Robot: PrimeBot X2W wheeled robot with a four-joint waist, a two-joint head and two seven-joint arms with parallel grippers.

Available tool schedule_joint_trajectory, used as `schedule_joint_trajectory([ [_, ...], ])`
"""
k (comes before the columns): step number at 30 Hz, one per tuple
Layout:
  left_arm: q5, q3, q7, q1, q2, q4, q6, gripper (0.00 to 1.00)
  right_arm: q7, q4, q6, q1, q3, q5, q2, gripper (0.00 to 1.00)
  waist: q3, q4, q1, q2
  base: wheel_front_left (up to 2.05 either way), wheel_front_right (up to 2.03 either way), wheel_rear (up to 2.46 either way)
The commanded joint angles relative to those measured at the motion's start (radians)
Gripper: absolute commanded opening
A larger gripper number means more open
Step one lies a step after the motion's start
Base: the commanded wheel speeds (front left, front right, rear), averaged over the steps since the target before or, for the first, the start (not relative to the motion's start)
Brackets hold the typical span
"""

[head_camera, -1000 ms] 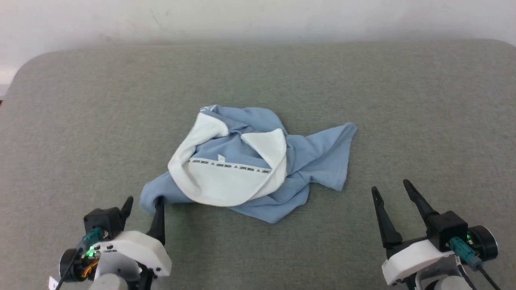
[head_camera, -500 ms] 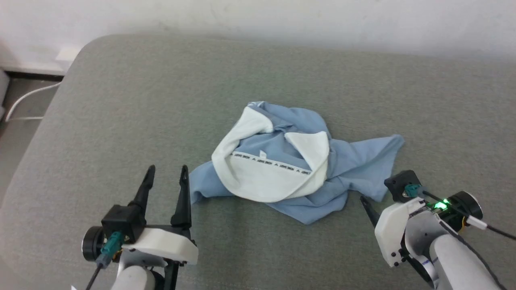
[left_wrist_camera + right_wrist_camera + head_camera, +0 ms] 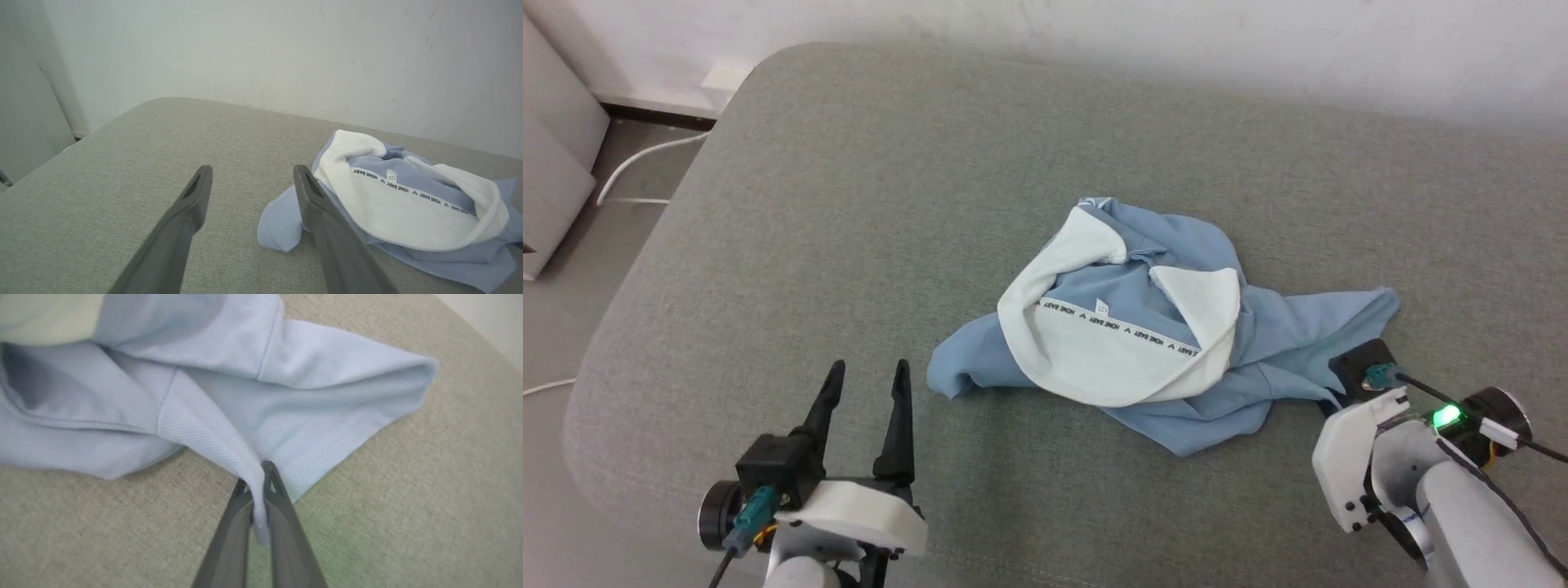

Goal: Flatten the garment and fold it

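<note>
Right wrist view: the right gripper (image 3: 258,486) has its jaws pinched shut on a fold of the garment (image 3: 229,400) at its right edge. It lies crumpled, collar up, on the grey padded surface (image 3: 849,204). The left gripper (image 3: 867,369), jaws wide, hovers near-left, apart from it.

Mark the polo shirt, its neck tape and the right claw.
polo shirt (image 3: 1282,343), head view, blue body fabric
neck tape (image 3: 408,190), left wrist view, lettered strip
right claw (image 3: 255,475), right wrist view, tips pinching shirt fold
</note>
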Motion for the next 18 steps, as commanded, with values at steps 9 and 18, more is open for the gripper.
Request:
schedule_joint_trajectory([
  [9, 0.017, 0.034, -0.005, 0.036, -0.007, 0.018, -0.029, 1.00, 0.061, -0.224, -0.002, 0.265, -0.162, -0.013, -0.042, 0.00, -0.079, -0.136, 0.0000, 0.0000, 0.00, 0.00, 0.00],
  [18, 0.019, 0.012, 0.009, 0.001, -0.004, 0.055, -0.063, 1.00, 0.095, -0.327, -0.002, 0.390, -0.289, -0.061, 0.000, 1.00, -0.055, -0.225, 0.0000, 0.0000, 0.00, 0.00, 0.00],
])
